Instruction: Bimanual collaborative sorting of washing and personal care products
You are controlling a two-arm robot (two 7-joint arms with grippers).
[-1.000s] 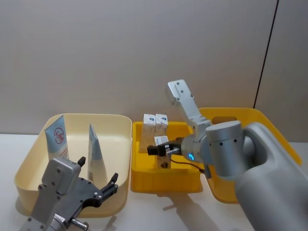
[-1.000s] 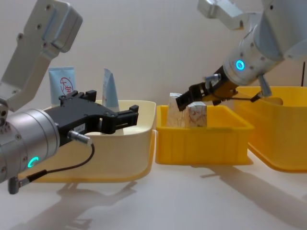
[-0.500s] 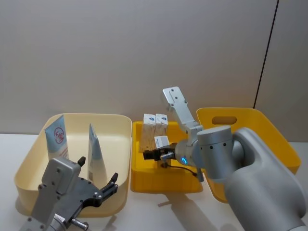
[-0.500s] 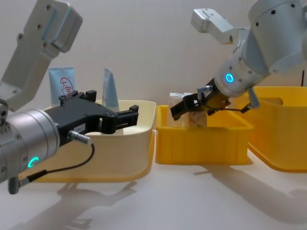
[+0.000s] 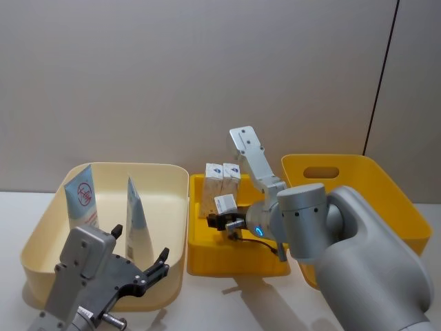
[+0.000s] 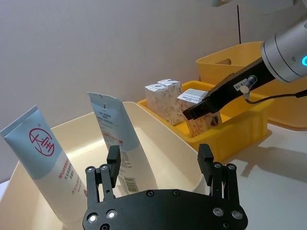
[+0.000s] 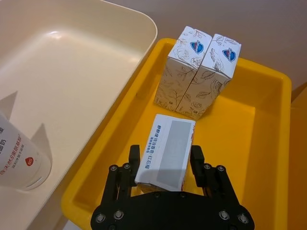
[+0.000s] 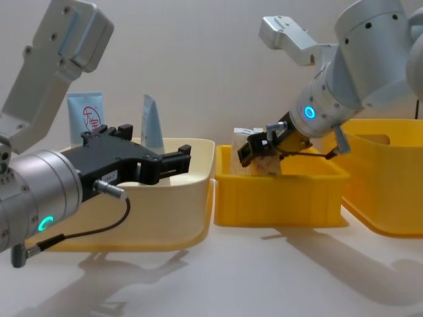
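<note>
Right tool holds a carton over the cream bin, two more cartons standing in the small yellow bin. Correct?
Not quite: the right tool is closing on the carton in the small yellow bin, not the cream bin, as the right wrist view shows. Two more cartons stand there.
</note>
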